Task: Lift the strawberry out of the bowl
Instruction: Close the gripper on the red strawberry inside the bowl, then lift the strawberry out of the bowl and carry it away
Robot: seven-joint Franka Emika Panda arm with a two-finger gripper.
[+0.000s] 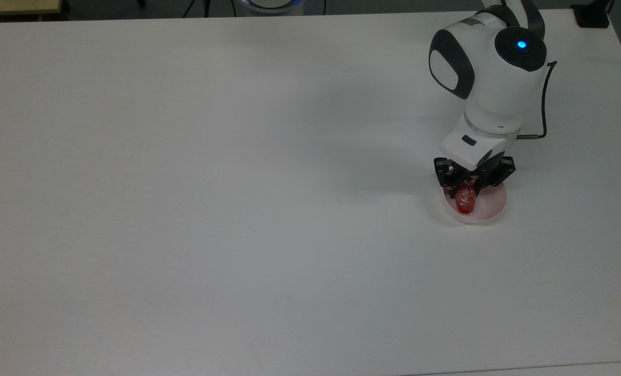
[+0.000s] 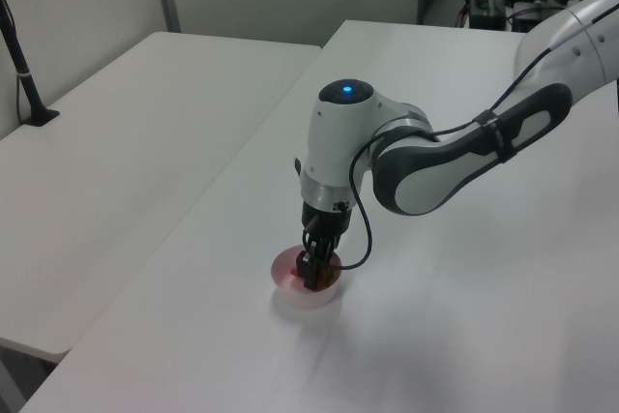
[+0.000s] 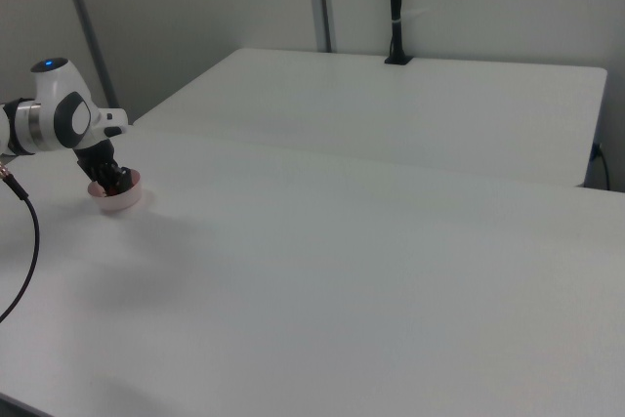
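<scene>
The claw (image 1: 467,184) was down inside the bowl (image 1: 490,210), its black fingers (image 1: 449,181) closed in on either side of the strawberry's (image 1: 465,200) upper end, clamped on it. The strawberry lay in the bowl with its red tip pointing toward the top view's bottom edge, its cap hidden under the claw. In the left view the claw (image 2: 313,269) reached straight down into the bowl (image 2: 290,298), and a patch of red showed at its tip. The bowl stood on the white tabletop (image 1: 211,183), near the top view's right edge; in the right view the bowl (image 3: 123,204) sat at the far left.
</scene>
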